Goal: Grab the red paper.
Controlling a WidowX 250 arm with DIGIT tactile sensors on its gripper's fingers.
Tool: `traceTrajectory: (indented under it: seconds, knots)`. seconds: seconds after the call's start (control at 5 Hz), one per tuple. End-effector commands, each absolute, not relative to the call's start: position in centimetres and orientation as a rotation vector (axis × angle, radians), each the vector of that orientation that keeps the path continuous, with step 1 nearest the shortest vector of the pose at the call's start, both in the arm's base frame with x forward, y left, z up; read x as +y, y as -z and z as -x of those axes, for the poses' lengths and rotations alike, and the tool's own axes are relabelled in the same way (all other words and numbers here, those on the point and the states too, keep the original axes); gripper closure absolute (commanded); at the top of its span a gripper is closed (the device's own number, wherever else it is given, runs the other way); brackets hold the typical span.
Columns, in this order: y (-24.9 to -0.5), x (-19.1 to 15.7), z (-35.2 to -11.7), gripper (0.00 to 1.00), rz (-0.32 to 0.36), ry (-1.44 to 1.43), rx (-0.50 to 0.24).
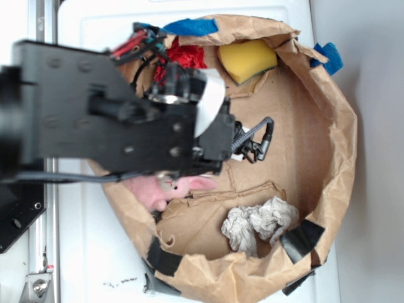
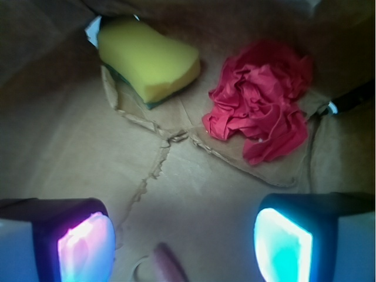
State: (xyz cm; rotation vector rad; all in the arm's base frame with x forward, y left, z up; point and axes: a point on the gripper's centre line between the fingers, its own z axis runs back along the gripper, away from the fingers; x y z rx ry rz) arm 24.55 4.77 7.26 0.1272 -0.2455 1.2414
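The brown paper basket (image 1: pixel 328 126) is the biggest thing here: a wide tub of crumpled kraft paper with rolled walls, patched at the rim with black and blue tape, its floor creased and torn along a few seams. The black arm (image 1: pixel 95 120) reaches over the basket's left rim and covers much of that side.

The gripper (image 2: pixel 185 244) hangs above the bare floor with its jaws spread wide and nothing between them; the two pads glow, one pinkish and one cyan, in the wrist view. As I judge it, the task is at the approach stage: nothing is grasped, and the reach, descent and closing are all left to do.

The yellow sponge (image 1: pixel 247 59) lies against the basket's top wall, a smooth foam block with a darker scouring layer underneath. Just beside it, nearer the top-left rim, sits the red paper (image 2: pixel 261 100), a bright wad of thin sheet, deeply wrinkled and irregular, resting on the floor apart from the sponge and ahead of the open jaws. It looks light and easily squashed.

A grey-white paper wad (image 1: pixel 259 224) lies near the bottom wall, similarly crumpled. A pink plush bunny (image 1: pixel 167 188), soft and fuzzy, rests by the left wall, partly under the arm.
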Motion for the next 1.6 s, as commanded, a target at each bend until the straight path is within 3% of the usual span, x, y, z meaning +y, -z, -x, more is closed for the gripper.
traceTrajectory:
  seconds: [0.0,0.4,0.6,1.2,1.4]
  knots:
    - [-8.1,6.7,-24.8,0.0,-0.123,-1.257,-0.302]
    - [-8.0,8.1,-24.2,0.0,-0.179,-1.283,-0.314]
    - [-8.1,8.9,-24.3,0.0,-0.19,-1.303,-0.388]
    - [-8.5,10.7,-24.0,0.0,-0.187,-1.38,-0.393]
    - [-9.1,10.8,-23.8,0.0,-0.152,-1.334,-0.389]
